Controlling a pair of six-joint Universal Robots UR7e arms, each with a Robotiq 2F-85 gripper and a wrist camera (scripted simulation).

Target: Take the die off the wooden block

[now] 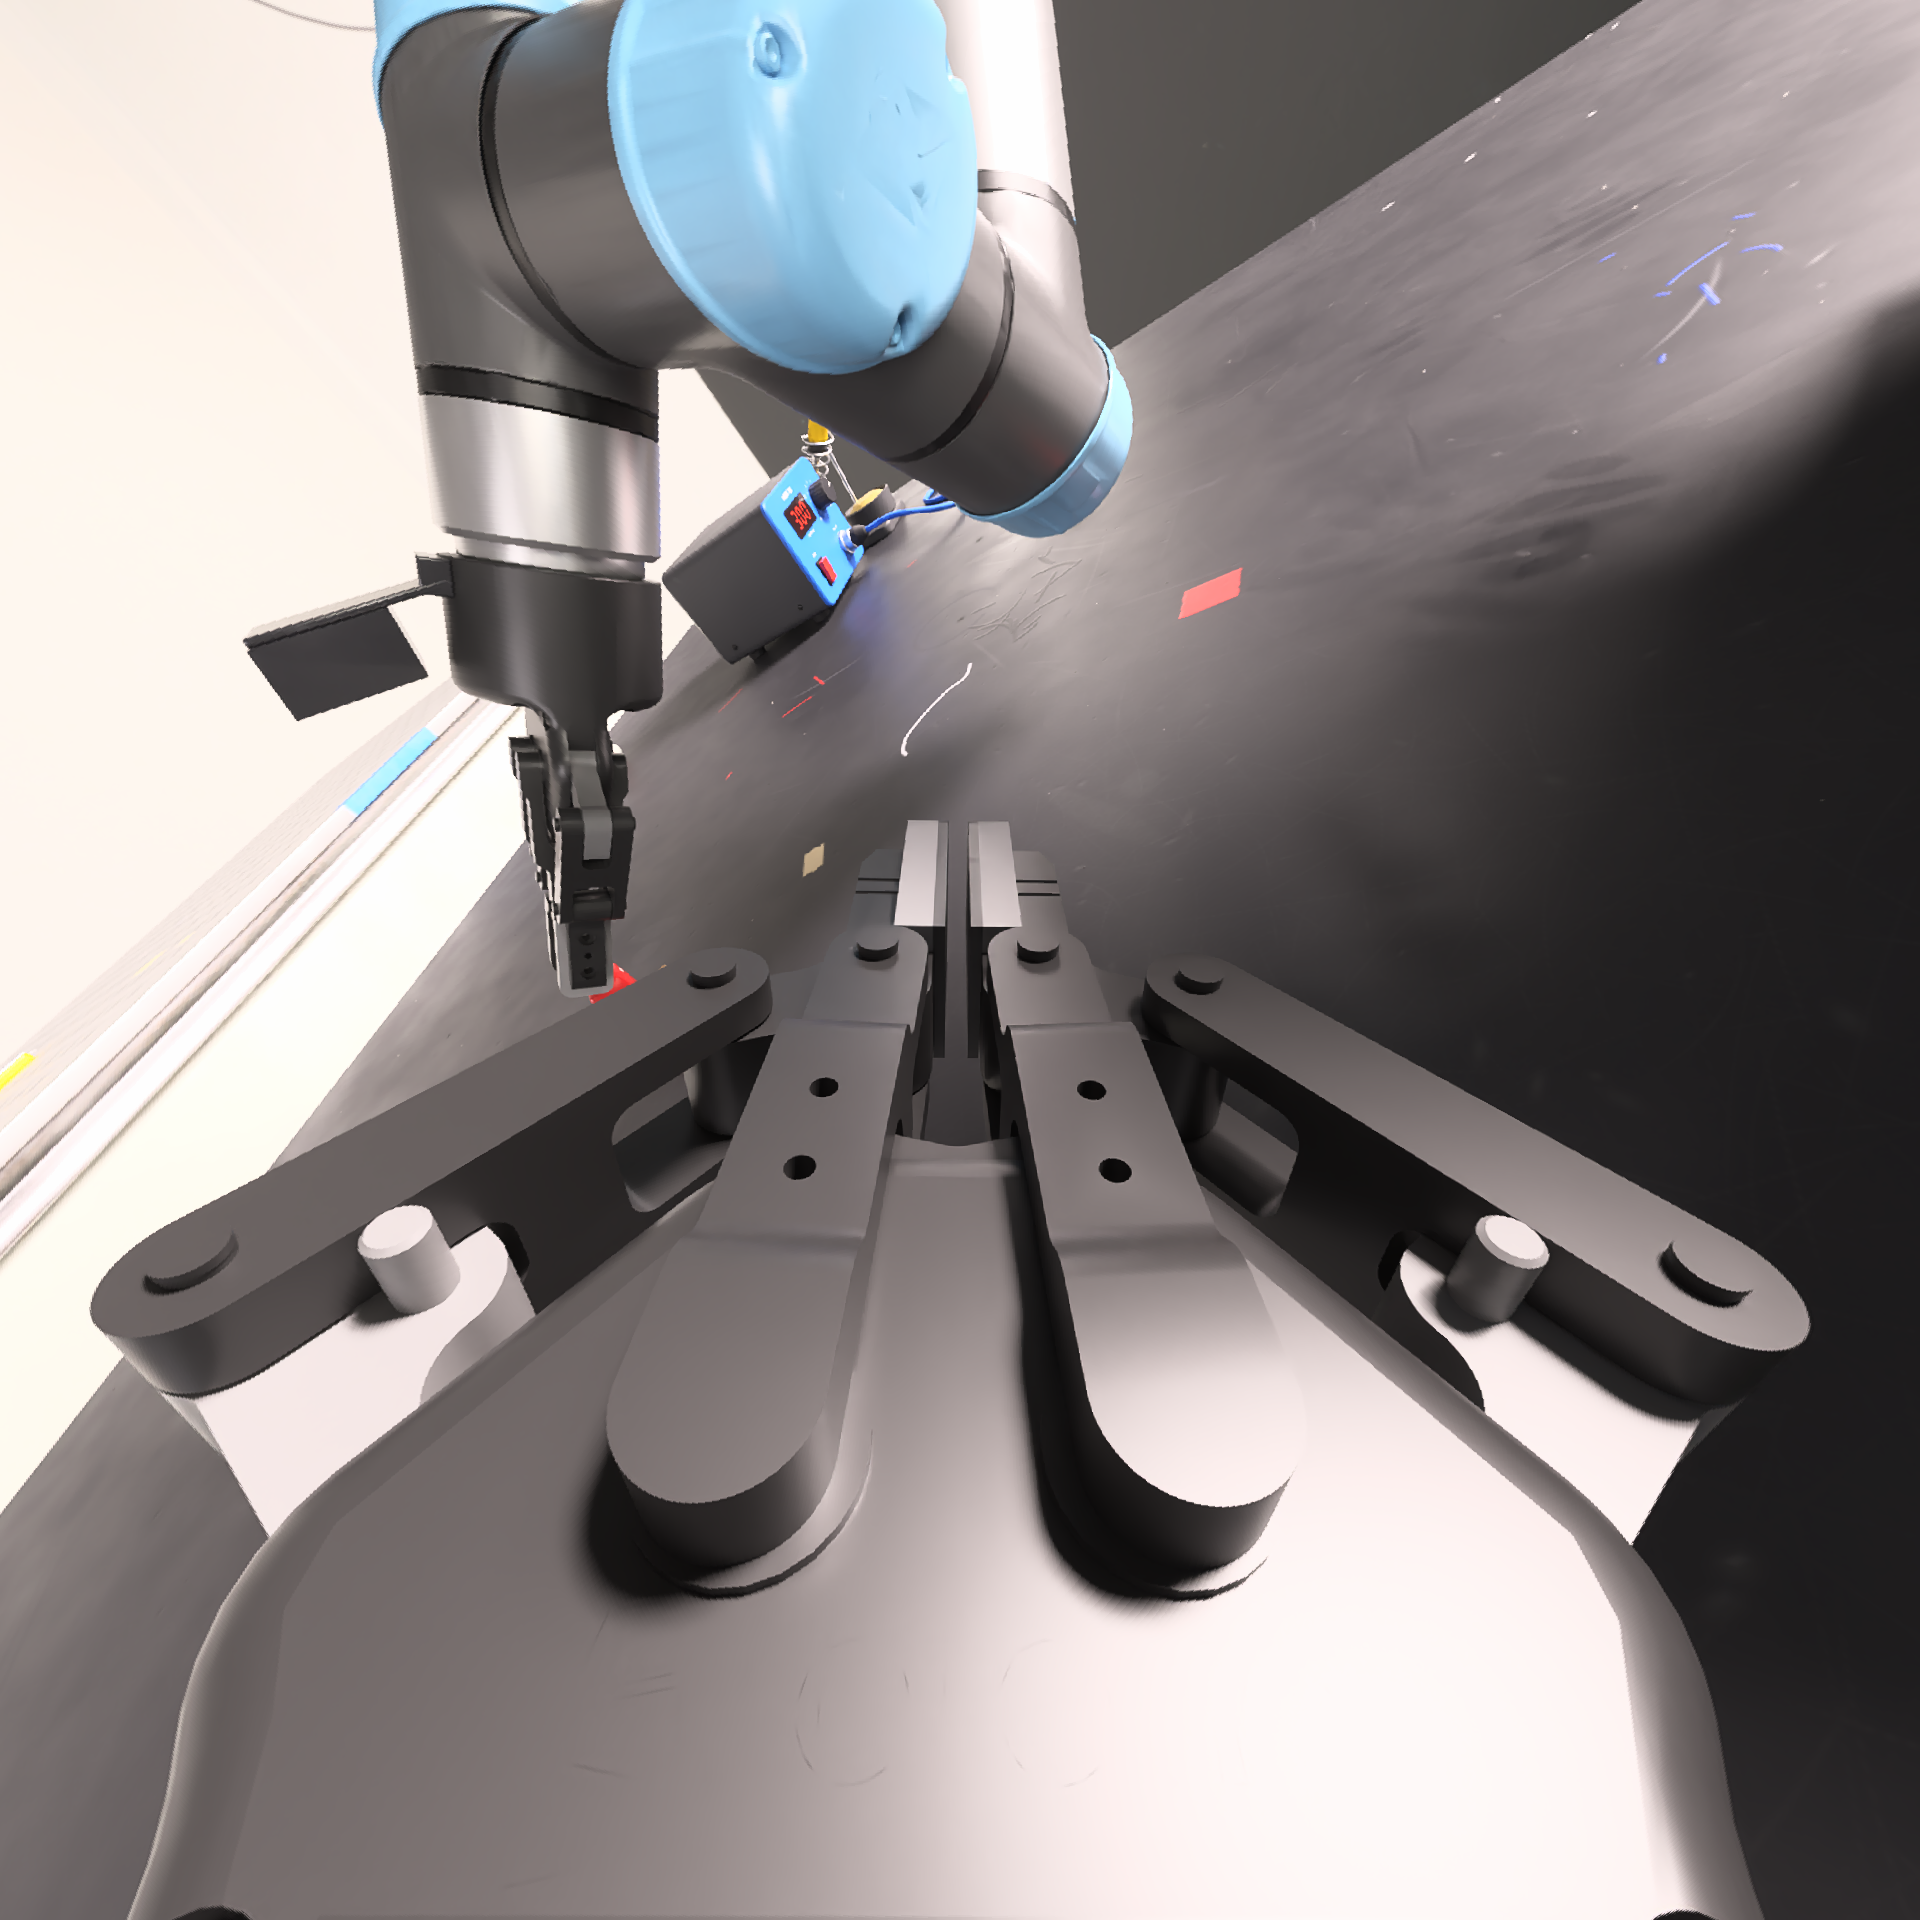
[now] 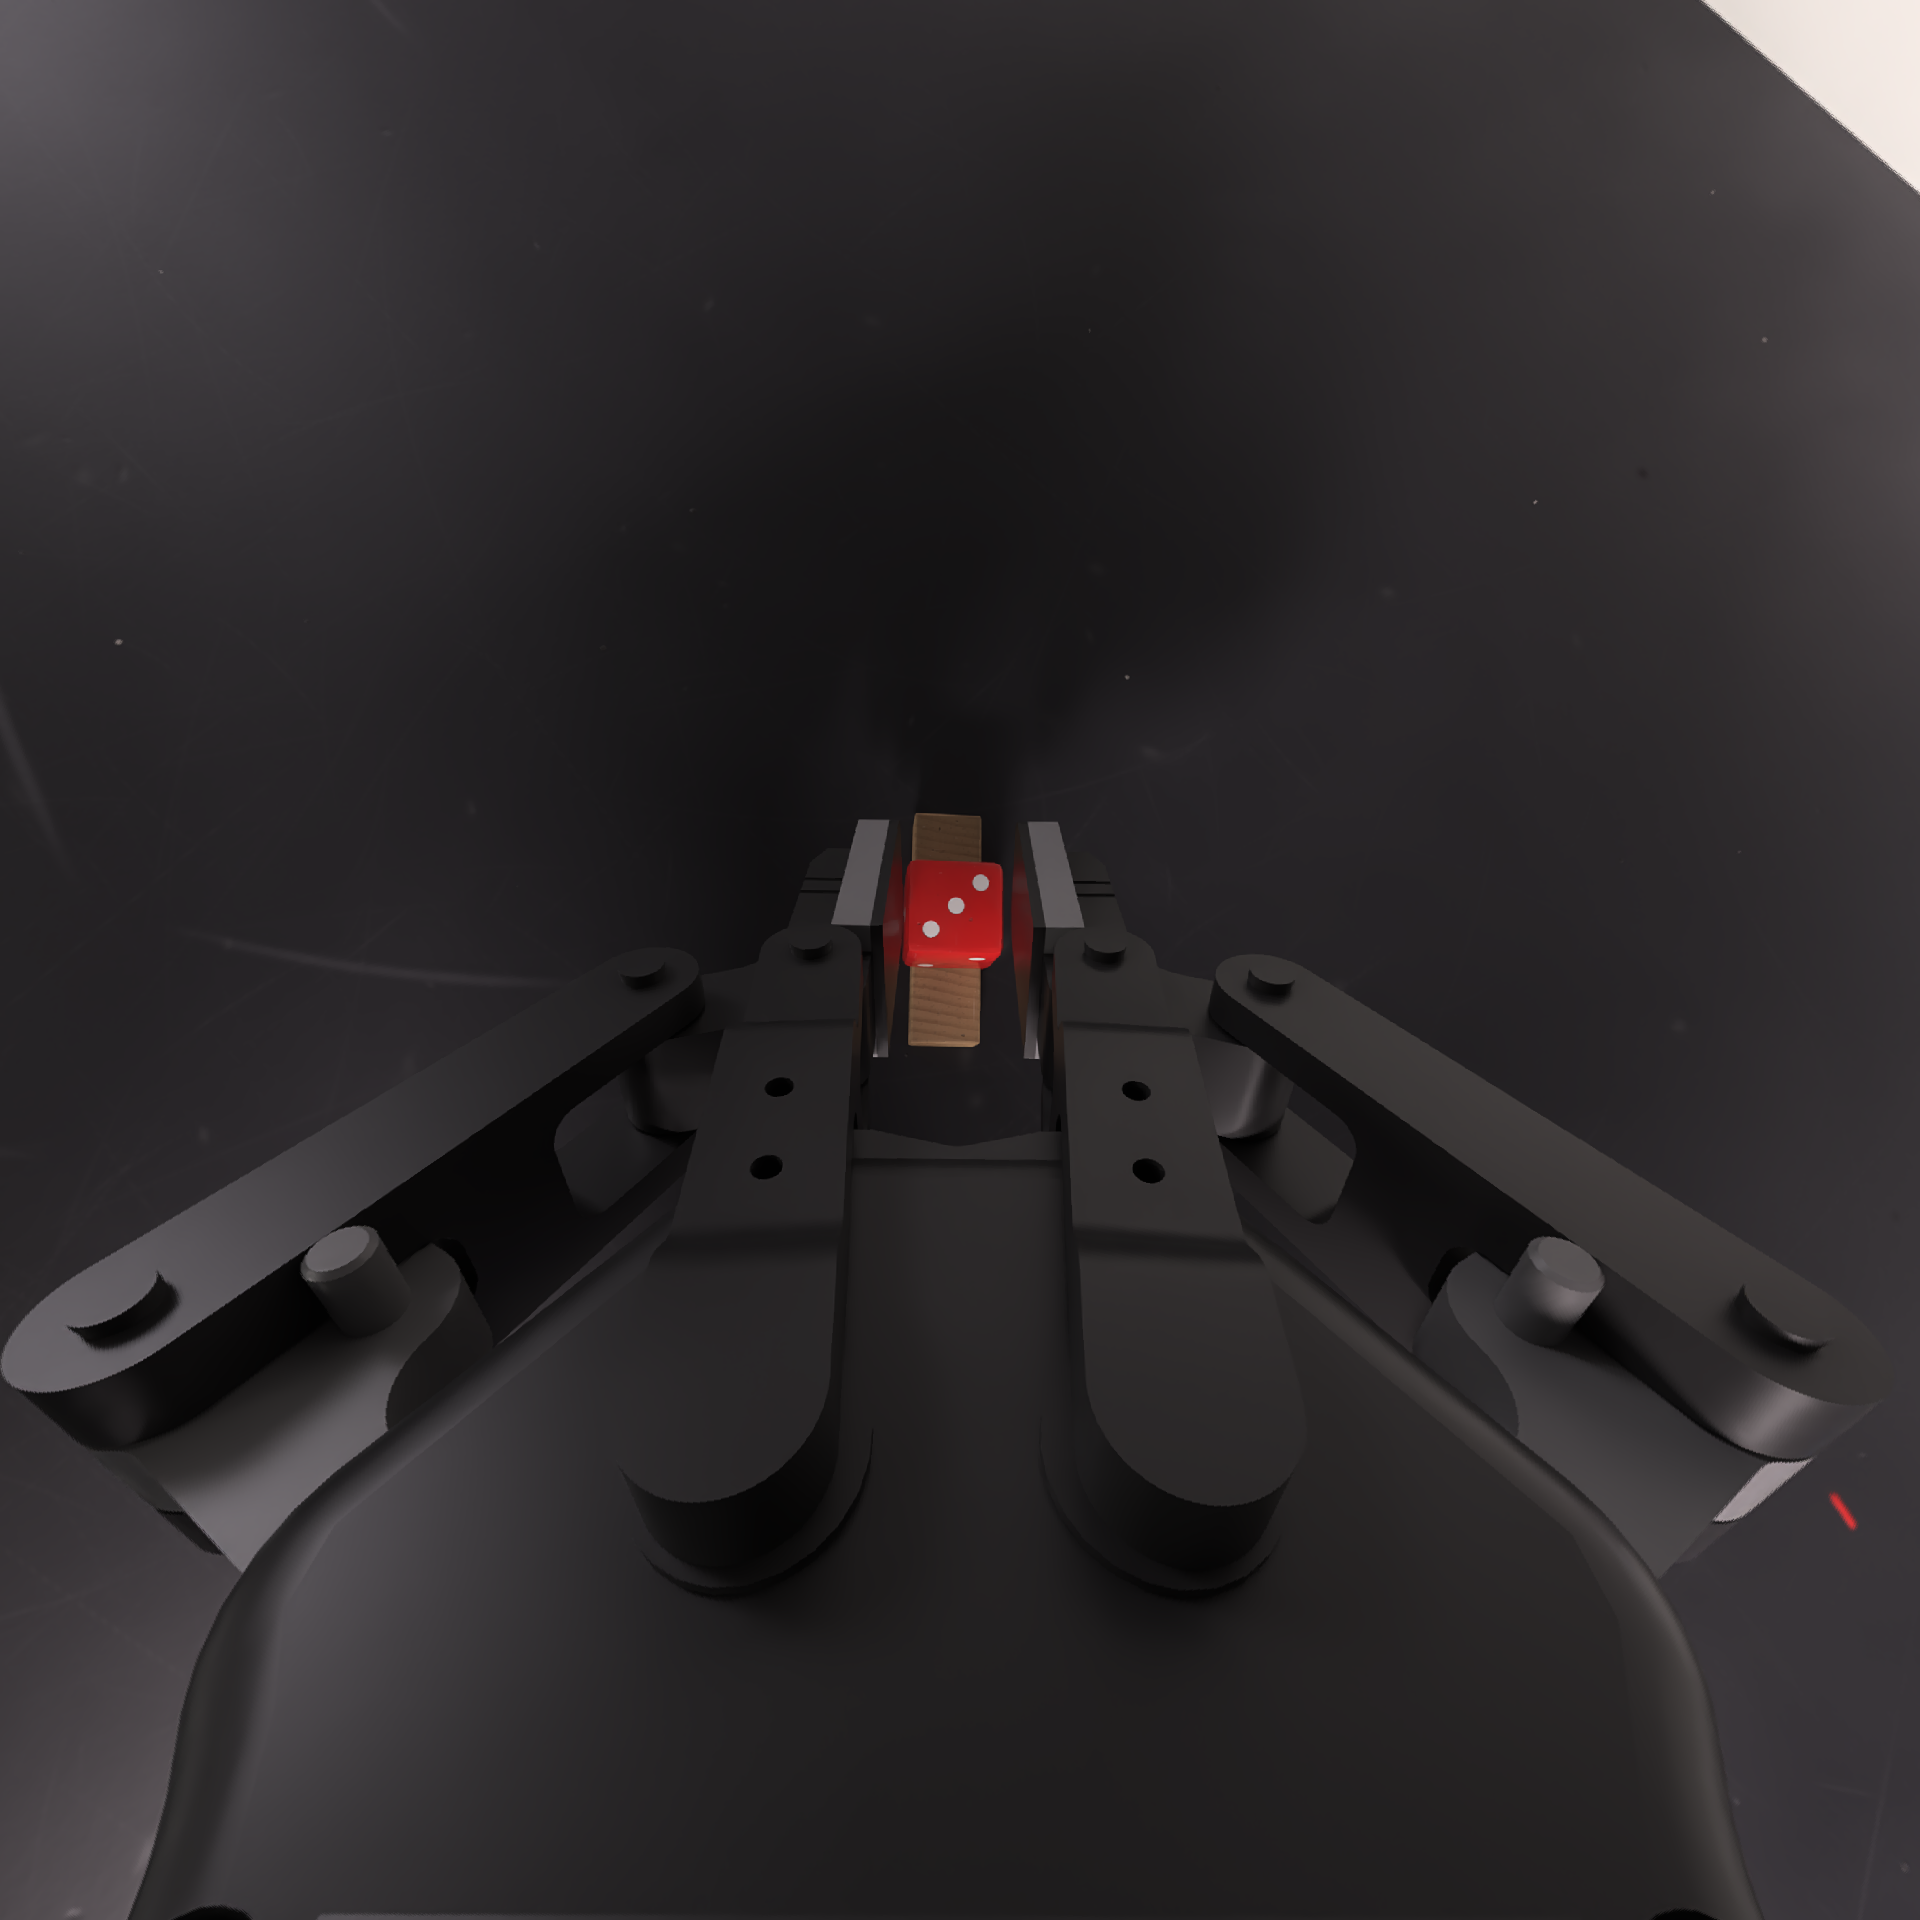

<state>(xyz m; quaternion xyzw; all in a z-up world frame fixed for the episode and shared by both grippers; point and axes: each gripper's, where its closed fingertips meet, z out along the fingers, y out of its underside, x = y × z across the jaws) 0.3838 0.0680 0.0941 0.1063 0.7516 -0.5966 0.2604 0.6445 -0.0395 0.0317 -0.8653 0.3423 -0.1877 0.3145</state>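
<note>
In the right wrist view a red die (image 2: 953,912) with three white pips on top sits on a narrow wooden block (image 2: 943,1013) lying on the dark table. My right gripper (image 2: 956,883) is open, with one finger on each side of the die and a thin gap on both sides. Red reflections show on the pads. In the left wrist view the right gripper (image 1: 582,971) points down at the table with a bit of the red die (image 1: 620,979) beside its fingertip. My left gripper (image 1: 958,873) is shut and empty above the table.
A black box with a blue front panel (image 1: 769,571) and a cable stands at the table's far edge. A red patch (image 1: 1210,594) and a small tan patch (image 1: 814,858) mark the dark table (image 1: 1455,623). The right arm (image 1: 540,416) rises at the left.
</note>
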